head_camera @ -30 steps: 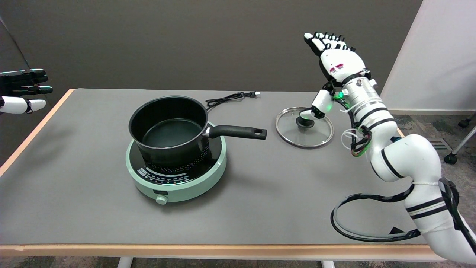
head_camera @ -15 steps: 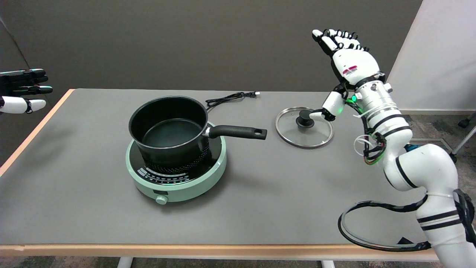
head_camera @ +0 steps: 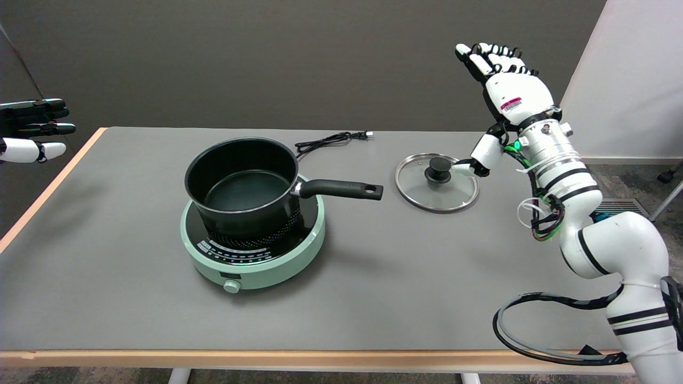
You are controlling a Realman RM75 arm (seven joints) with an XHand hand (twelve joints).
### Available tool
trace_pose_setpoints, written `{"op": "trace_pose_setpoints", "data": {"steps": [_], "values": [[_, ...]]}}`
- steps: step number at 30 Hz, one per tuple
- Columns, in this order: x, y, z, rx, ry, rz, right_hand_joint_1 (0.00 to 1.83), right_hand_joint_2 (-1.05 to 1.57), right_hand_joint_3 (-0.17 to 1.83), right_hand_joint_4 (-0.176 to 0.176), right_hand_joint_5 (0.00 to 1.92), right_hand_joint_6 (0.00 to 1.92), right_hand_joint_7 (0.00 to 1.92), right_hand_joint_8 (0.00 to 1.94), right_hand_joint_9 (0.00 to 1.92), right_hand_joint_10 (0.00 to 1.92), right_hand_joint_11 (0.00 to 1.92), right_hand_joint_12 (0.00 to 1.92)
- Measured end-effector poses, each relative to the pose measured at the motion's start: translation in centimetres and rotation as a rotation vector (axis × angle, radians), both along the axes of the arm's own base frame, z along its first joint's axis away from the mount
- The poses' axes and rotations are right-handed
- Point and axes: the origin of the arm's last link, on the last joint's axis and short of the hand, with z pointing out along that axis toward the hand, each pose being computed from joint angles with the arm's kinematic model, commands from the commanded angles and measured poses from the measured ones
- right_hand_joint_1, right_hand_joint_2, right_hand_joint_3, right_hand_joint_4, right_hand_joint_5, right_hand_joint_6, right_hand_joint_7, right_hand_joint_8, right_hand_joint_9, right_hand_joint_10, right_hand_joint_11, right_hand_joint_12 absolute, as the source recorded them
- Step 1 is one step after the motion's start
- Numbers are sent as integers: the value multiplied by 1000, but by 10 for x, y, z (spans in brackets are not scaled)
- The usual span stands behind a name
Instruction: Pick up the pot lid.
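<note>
A round glass pot lid with a metal rim and a black knob lies flat on the grey table, right of centre. My right hand hovers above and to the right of the lid, fingers stretched up and apart, holding nothing. Its thumb points down to the lid's right rim, just right of the knob; contact is unclear.
A black pot with a long handle stands on a mint-green induction cooker left of the lid. A black power cord lies behind it. The idle left hand hangs at the far left. A cable loop rests near the front right edge.
My right hand and arm have drawn back to the right and slightly up; the thumb has moved off the knob toward the lid's right rim. The lid has not moved.
</note>
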Motion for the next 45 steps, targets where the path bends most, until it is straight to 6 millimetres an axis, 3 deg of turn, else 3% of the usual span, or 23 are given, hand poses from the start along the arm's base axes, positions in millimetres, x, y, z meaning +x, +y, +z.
{"op": "trace_pose_setpoints", "data": {"steps": [29, 30, 31, 45], "values": [[-6, -13, 6, -3, -1, -21, 1131, -665, 1303, 172, 34, 34, 34, 34, 34, 34, 34, 34], [-6, -14, 6, -1, 0, -20, 780, 598, 814, 150, 679, 676, 841, 421, 769, 684, 544, 1134], [-5, -15, 5, 0, 0, -20, 740, 742, 759, 148, 753, 747, 933, 464, 853, 756, 600, 1257], [-10, -33, 5, -13, 15, -73, 749, 719, 768, 138, 745, 684, 910, 422, 831, 707, 577, 1236]]}}
